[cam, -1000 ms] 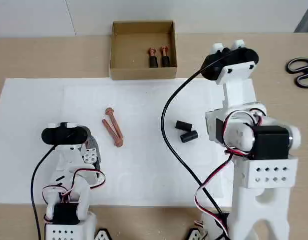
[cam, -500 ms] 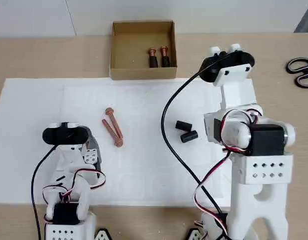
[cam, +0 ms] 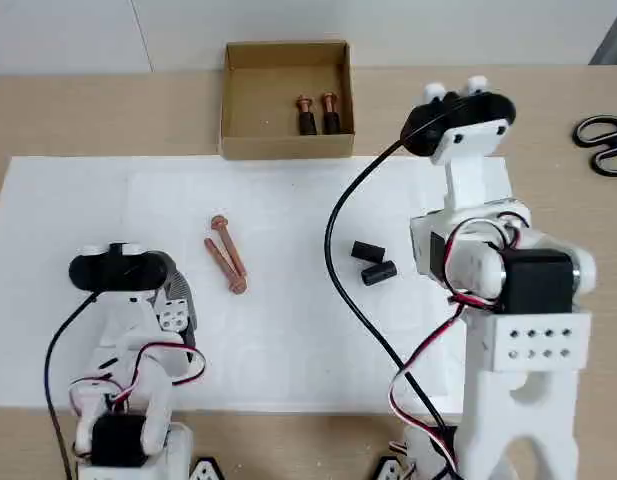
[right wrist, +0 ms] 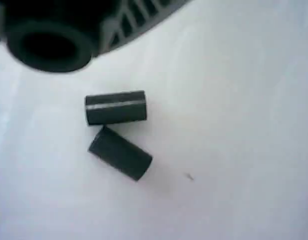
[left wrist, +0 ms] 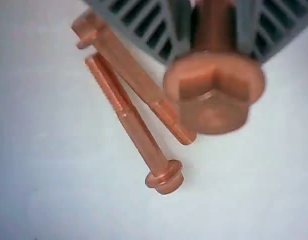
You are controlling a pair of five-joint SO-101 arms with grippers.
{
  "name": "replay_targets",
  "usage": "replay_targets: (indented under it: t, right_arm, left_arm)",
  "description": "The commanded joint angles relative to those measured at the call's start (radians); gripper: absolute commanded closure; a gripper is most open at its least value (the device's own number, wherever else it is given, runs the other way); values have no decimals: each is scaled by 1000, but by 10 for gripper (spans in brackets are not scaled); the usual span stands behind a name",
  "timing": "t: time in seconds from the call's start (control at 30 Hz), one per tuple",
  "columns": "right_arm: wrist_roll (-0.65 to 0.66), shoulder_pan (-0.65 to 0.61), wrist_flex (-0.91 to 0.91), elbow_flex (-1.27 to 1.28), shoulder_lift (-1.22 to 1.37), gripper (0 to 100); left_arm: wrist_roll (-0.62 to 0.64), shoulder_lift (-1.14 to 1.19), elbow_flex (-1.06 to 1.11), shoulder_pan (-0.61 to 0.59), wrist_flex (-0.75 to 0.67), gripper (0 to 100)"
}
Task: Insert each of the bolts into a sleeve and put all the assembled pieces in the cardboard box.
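Clamping a bolt (left wrist: 213,95) by its shank, the left jaws complement the right jaws clamped on a sleeve (right wrist: 49,47) (bore exposed), likely for mating

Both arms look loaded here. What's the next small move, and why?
Probably swing the left gripper outward to the left, turning the bolt to line up tip and bore. The left is shut on a bolt, the right on a sleeve, and the two arms stand well apart.
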Motion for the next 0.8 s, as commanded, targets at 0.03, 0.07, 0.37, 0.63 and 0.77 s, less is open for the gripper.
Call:
replay_targets:
  t: [0.03,0.07,0.37,0.63,0.77]
  right_arm:
    - [-11,-2,-8,-72,-71,995]
    - [-11,-2,-8,-72,-96,995]
    - [-81,-2,-76,-60,-329,994]
    - [-157,-2,-196,242,-475,994]
    - [-157,-87,-426,493,-518,994]
  left_arm:
    - [-44,-15,-163,-3,110,995]
    - [-51,-15,-185,-5,121,995]
    - [-38,282,-433,-106,150,995]
    - [51,758,-901,-106,183,995]
    - [51,861,-1033,37,184,995]
